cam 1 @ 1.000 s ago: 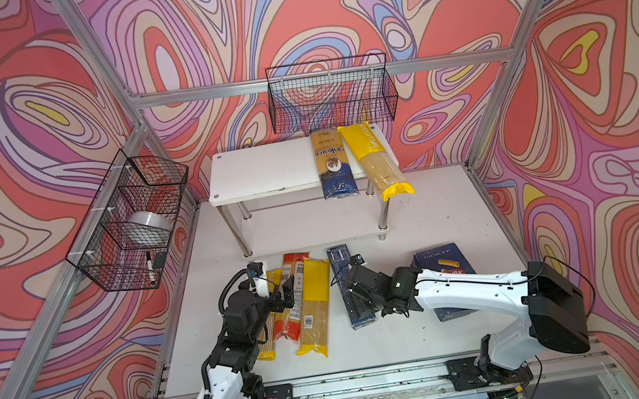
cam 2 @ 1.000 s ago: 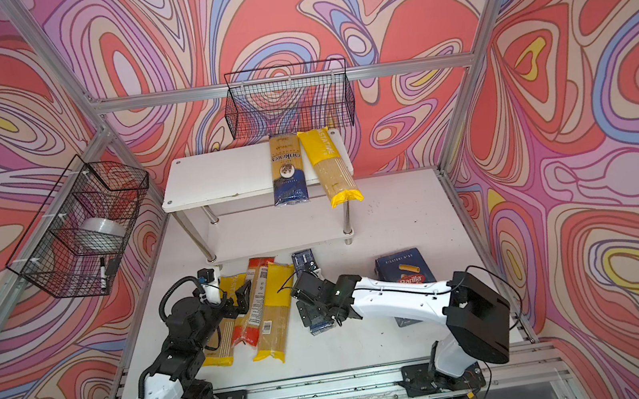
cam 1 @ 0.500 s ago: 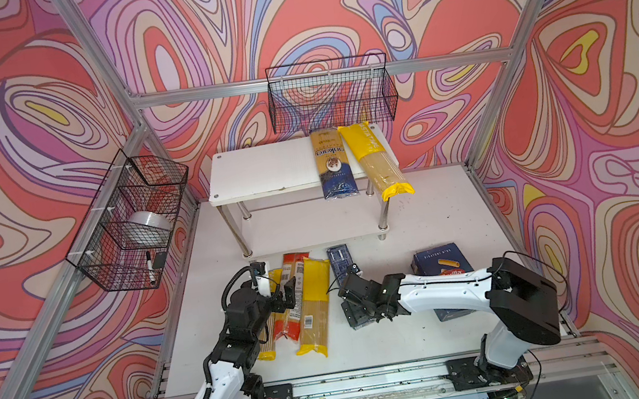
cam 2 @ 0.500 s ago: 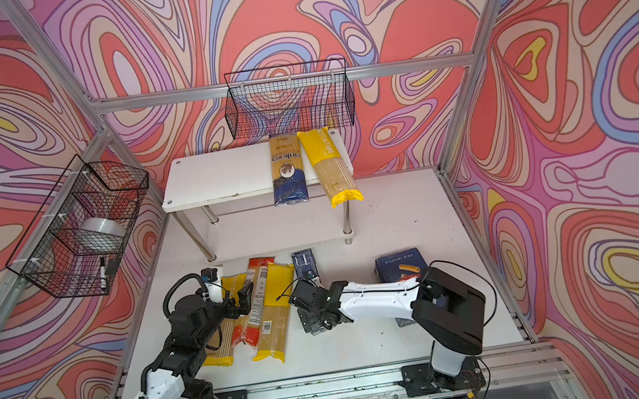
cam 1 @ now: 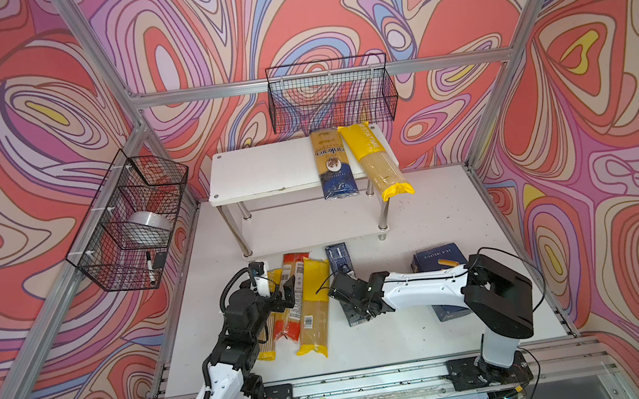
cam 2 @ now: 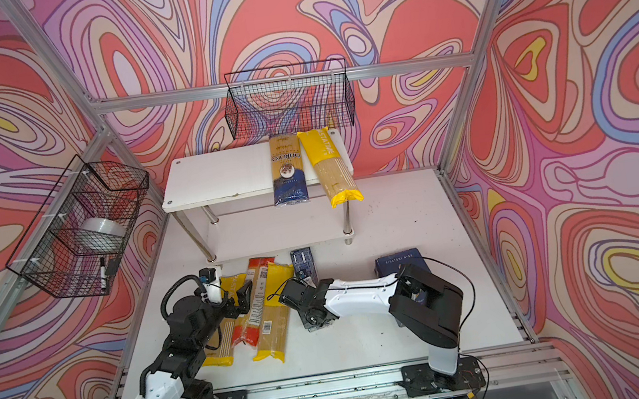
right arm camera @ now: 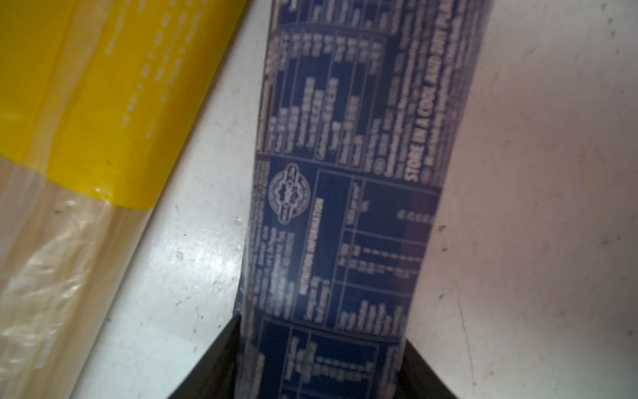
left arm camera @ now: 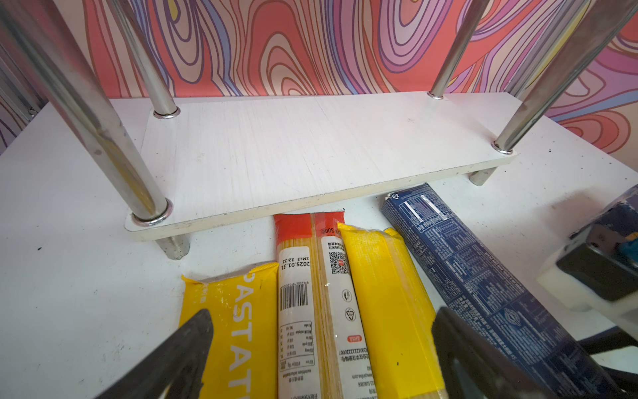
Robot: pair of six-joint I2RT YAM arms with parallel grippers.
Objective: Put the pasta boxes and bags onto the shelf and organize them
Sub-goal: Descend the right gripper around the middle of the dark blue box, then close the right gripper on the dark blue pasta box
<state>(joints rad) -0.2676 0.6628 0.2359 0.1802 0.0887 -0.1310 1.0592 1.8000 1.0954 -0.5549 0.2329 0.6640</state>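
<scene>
A long narrow dark blue pasta box [cam 1: 337,255] [right arm camera: 345,172] lies flat on the table before the shelf. My right gripper [cam 1: 357,306] [cam 2: 316,314] is down over its near half, and in the right wrist view the jaws press both long sides. A wide rigatoni box [cam 1: 438,254] lies behind that arm. My left gripper [left arm camera: 321,349] [cam 1: 278,294] hovers open over three bags: a yellow one [left arm camera: 234,311], a red-ended one [left arm camera: 310,276] and another yellow one [left arm camera: 386,293]. The white shelf [cam 1: 259,170] carries an ankara bag [cam 1: 332,165] and a yellow bag [cam 1: 373,160] on top. Its lower tier [left arm camera: 310,148] is bare.
One black wire basket [cam 1: 331,94] hangs on the back wall above the shelf. Another [cam 1: 132,221] on the left wall holds a tape roll and a marker. Chrome shelf legs [left arm camera: 138,179] stand just beyond the bags. Aluminium frame posts line the table edges.
My right arm has folded inward and its gripper has come down over the narrow box. Its jaws narrowed from wide open to the box's sides. The left arm has barely moved.
</scene>
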